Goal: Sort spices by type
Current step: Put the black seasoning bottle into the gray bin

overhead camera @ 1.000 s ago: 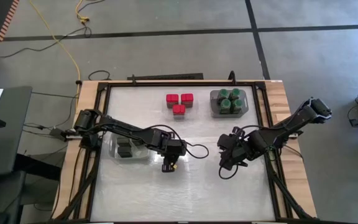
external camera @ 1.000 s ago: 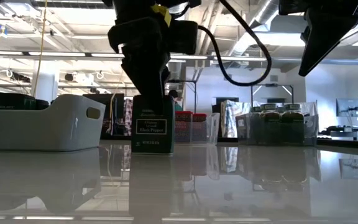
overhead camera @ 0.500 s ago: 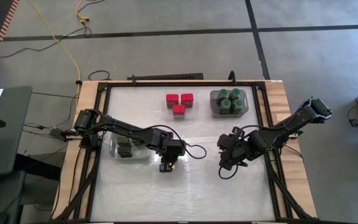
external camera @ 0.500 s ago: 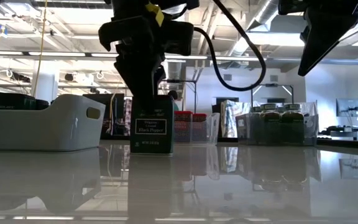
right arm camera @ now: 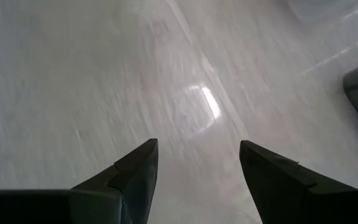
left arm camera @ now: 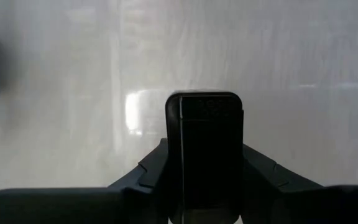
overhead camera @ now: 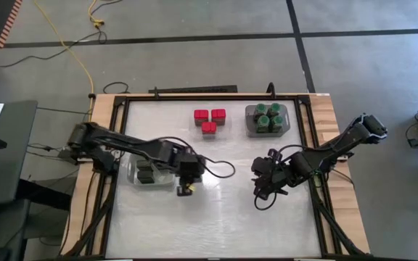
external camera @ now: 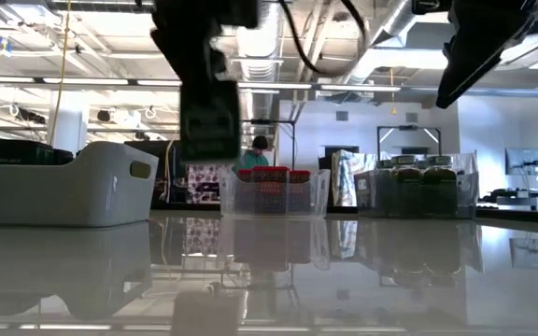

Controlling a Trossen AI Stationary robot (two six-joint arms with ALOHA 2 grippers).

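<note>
Left gripper (left arm camera: 205,186) lifting a dark tin (left arm camera: 205,149)

It is gripping the tin above the table (overhead camera: 223,210), beside the white tray (external camera: 63,187). Right gripper (right arm camera: 197,180) is hanging released, empty.

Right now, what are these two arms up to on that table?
They are sorting spices by kind. The left tool has a dark tin clamped and lifted off the table, beside the white tray of other tins. The right tool hangs open and empty. Red blocks and green-lidded jars are already grouped.
</note>
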